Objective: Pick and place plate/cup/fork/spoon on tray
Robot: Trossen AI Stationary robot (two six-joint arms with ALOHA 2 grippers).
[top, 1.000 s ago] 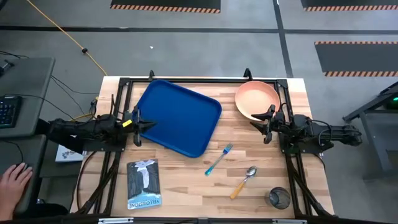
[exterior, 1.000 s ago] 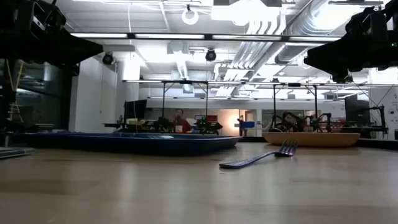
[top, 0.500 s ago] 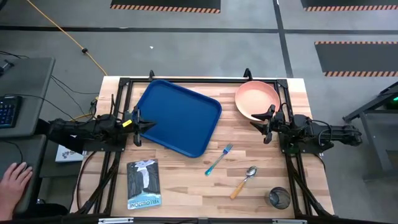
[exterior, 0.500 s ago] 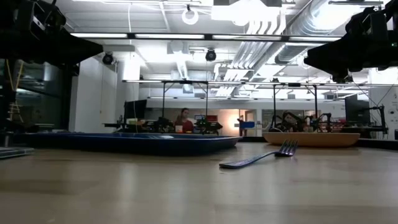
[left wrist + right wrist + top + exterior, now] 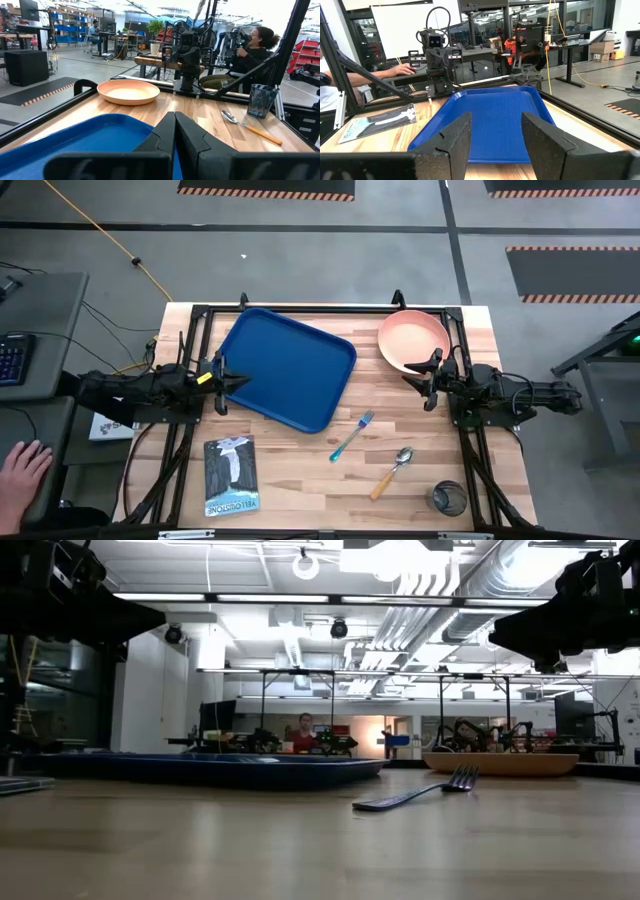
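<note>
The royal-blue tray lies flat at the table's far left-centre. The peach plate rests at the far right. The blue-handled fork and the orange-handled spoon lie near the middle right. The dark see-through cup stands at the near right corner. My left gripper is shut and empty over the tray's left edge. My right gripper is open and empty, just near-side of the plate.
A dark booklet lies at the near left. A black frame runs around the table's edges. A person's hand shows off the table's left; another person sits beyond its right side.
</note>
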